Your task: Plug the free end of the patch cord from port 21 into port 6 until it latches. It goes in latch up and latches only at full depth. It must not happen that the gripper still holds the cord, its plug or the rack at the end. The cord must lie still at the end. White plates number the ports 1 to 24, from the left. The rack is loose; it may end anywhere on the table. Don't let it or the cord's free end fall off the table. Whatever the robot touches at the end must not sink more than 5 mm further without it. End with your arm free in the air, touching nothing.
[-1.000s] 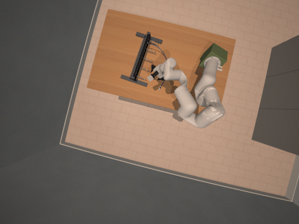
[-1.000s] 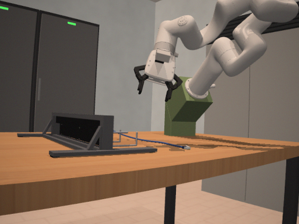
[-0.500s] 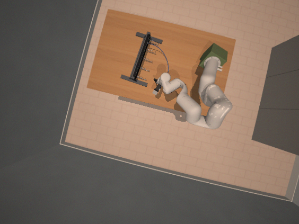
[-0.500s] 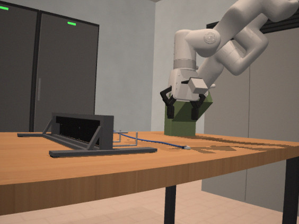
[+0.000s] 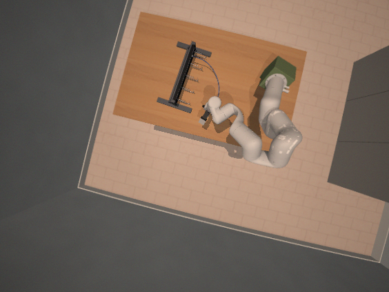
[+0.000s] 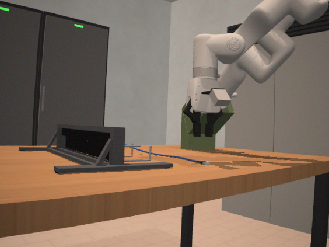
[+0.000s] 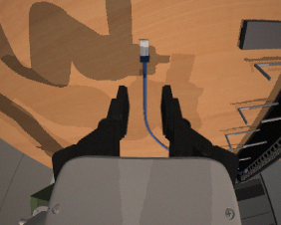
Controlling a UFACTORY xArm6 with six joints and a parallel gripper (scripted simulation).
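A white 6-joint robot arm (image 6: 262, 53) reaches down from its green block pedestal (image 5: 287, 69) at one end of the wooden tabletop (image 5: 152, 66). Its black 2-fingered gripper (image 6: 203, 130) hangs above the tabletop with the fingers pointing straight down, well clear of the wood. The jaws are partly drawn in with a visible gap between them, and nothing sits in that gap; the gripper grasps no object.

In the wrist view the thin blue patch cord (image 7: 146, 106) runs on the tabletop directly beneath the gap between the fingers, and its pale plug at the free end (image 7: 144, 48) lies on the wood just beyond the fingertips, inside the arm's shadow. In the exterior view the same plug (image 6: 206, 162) rests flat on the tabletop, below the gripper and apart from it.

The dark grey patch-panel rack (image 6: 118, 142) stands upright on its 2 flat foot bars (image 6: 116, 167), well apart from the plug. The cord leaves the rack near the far end of its port row, curves in an arc across the wood past the thin wire cable brackets (image 6: 141, 155) and ends near the wrist. The port numbers are too small to read.

Dark cabinet doors with green lights (image 6: 79, 26) stand behind the tabletop.
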